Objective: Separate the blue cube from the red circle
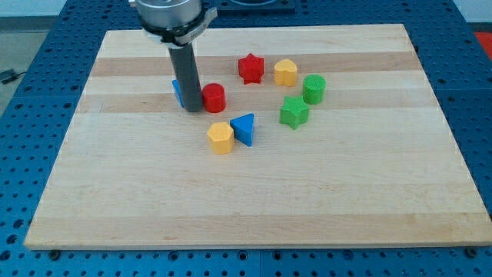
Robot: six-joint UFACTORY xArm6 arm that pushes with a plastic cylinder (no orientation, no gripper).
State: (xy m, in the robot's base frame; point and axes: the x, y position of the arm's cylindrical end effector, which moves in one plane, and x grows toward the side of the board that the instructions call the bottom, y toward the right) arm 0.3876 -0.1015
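The blue cube [177,91] sits left of centre on the wooden board [254,192], mostly hidden behind my rod. The red circle, a short red cylinder [214,98], stands just to the cube's right. My tip [192,110] rests on the board between the two, touching or nearly touching both. The rod rises straight up to the arm at the view's top.
A red star [250,68] and a yellow block [285,72] lie toward the view's top. A green cylinder [314,88] and a green star [294,112] lie to the right. A yellow hexagon [220,138] and a blue triangle [244,128] sit below the red circle.
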